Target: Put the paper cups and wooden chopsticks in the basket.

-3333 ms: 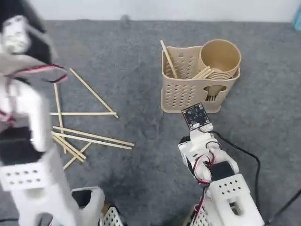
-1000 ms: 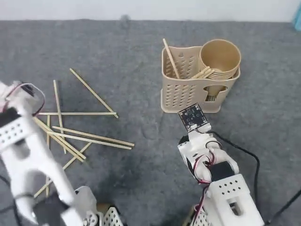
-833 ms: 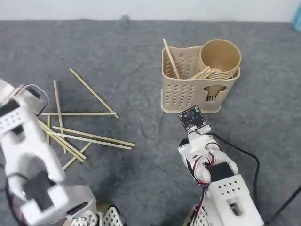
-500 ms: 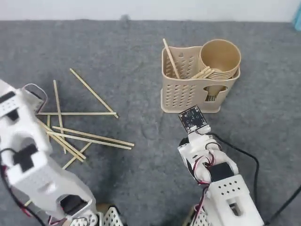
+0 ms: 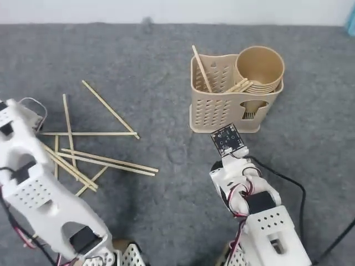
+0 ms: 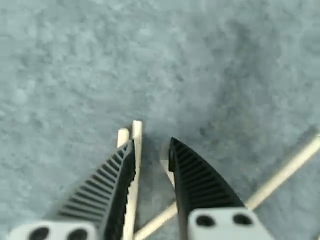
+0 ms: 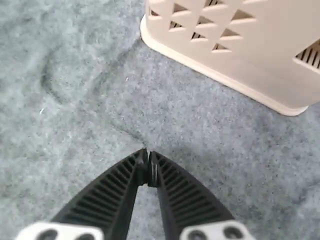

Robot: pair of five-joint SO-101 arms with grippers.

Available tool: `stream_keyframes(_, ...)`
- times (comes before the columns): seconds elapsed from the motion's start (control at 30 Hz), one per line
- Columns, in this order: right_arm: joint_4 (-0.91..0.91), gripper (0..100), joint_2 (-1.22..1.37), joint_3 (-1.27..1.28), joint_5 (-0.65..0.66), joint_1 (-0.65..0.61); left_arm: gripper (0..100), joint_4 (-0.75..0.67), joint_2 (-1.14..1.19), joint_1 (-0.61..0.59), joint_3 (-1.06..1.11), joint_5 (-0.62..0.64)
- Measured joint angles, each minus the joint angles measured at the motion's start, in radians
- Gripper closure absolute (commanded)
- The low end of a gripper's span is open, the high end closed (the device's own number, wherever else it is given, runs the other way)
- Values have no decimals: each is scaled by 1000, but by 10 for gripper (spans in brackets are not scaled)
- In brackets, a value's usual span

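All paper cups (image 5: 259,65) in view sit stacked in the basket (image 5: 213,111), plus a few sticks. Several wooden chopsticks (image 5: 105,162) lie loose on the table (image 5: 166,55), well apart from it. Left gripper (image 6: 151,144) is spread over two stick ends. Right gripper (image 7: 148,155) is pressed together, empty, near the basket base.

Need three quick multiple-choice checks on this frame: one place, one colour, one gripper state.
1. Where is the paper cup? A) on the carpet B) in the basket C) in a gripper
2. What colour is the basket? A) beige B) blue C) black
3. How is the right gripper? A) shut on a chopstick B) wide open C) shut, empty

Answers: B, the cup stands inside one compartment of the basket. A, its perforated walls are beige. C, its jaws meet with nothing between them.
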Motion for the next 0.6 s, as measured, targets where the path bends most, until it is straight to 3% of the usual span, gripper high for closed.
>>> stream_keyframes(0.6, 0, 983, 0, 0, 0, 0, 896, 0, 15, -40, 9, -21)
